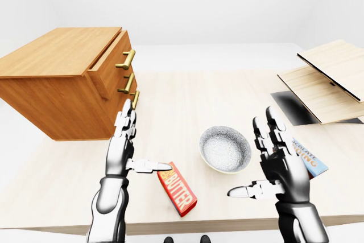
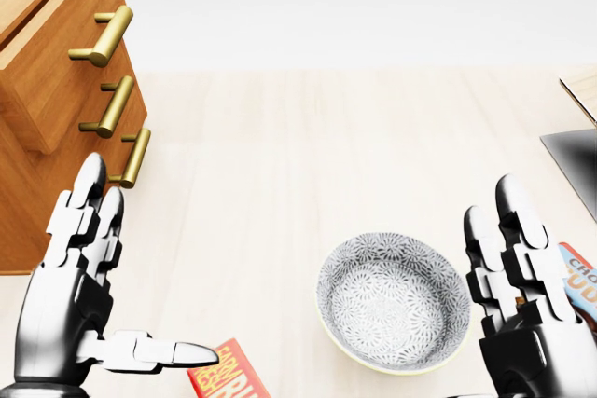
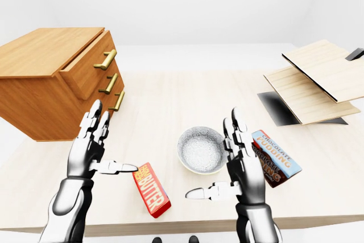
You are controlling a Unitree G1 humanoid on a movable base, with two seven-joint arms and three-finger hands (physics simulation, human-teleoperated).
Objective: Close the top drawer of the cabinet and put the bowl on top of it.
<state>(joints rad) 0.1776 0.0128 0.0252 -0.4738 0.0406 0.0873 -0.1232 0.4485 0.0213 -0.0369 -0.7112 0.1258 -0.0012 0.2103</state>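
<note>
Hovering empty with fingers spread, the left hand point(image 1: 122, 152) and right hand point(image 1: 278, 166) flank a patterned bowl point(image 1: 225, 149), probably rigid, breakable; grip its rim.

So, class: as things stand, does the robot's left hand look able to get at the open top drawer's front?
Probably yes. The left hand is open and empty, just below the cabinet, and nothing lies between it and the top drawer. The butter box and bowl sit off to its right.
</note>
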